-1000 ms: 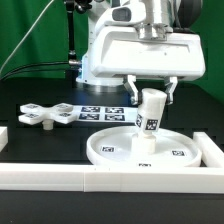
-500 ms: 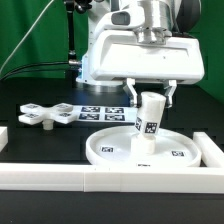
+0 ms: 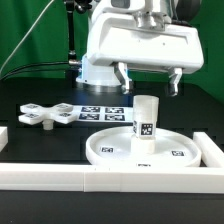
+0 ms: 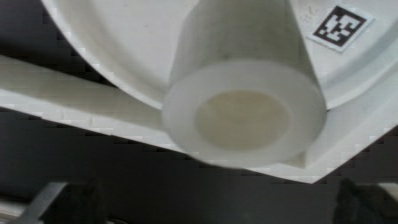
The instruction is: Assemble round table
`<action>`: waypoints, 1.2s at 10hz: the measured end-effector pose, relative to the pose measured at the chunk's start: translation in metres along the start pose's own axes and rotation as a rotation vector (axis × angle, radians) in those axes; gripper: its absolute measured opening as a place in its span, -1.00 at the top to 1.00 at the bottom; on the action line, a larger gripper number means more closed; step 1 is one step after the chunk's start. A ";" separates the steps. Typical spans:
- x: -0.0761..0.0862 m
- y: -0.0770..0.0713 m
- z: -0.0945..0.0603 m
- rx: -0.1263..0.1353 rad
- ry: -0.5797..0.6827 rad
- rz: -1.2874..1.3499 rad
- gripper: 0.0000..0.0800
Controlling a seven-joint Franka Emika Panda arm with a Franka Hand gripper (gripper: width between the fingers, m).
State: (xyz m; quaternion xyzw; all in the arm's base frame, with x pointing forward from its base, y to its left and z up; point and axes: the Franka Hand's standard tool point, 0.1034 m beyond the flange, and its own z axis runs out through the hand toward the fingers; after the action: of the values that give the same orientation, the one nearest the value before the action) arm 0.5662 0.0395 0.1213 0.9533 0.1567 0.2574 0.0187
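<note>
The large rimmed round disc (image 3: 140,150) lies flat on the black table. The short thick cylinder leg (image 3: 147,120) stands upright on the disc's middle, with a tag on its side. My gripper (image 3: 149,78) is open and empty, hanging straight above the leg and clear of its top. The flat cross-shaped foot (image 3: 45,113) lies on the table at the exterior view's left. In the wrist view I look down on the leg's hollow top (image 4: 240,112) with the disc (image 4: 125,40) under it. My fingertips are only dark shapes at the frame's lower corners.
Long white bars fence the work area at the front (image 3: 110,178), at the exterior view's left (image 3: 5,135) and right (image 3: 212,148); one also shows in the wrist view (image 4: 71,92). The marker board (image 3: 100,112) lies behind the disc. The robot base stands at the back.
My gripper has let go of the leg, opened and risen above it. The leg stays upright on the disc.
</note>
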 end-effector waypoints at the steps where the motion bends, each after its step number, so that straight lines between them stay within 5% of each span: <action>1: 0.009 0.002 -0.008 0.004 -0.005 -0.002 -0.62; 8: 0.011 -0.001 -0.006 0.011 -0.016 -0.004 -0.62; 9: 0.007 -0.002 -0.004 0.022 -0.047 -0.005 -0.62; 12: -0.001 -0.019 0.001 0.118 -0.288 0.031 -0.62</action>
State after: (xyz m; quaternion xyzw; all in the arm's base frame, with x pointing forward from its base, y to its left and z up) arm 0.5606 0.0572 0.1176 0.9821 0.1526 0.1084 -0.0193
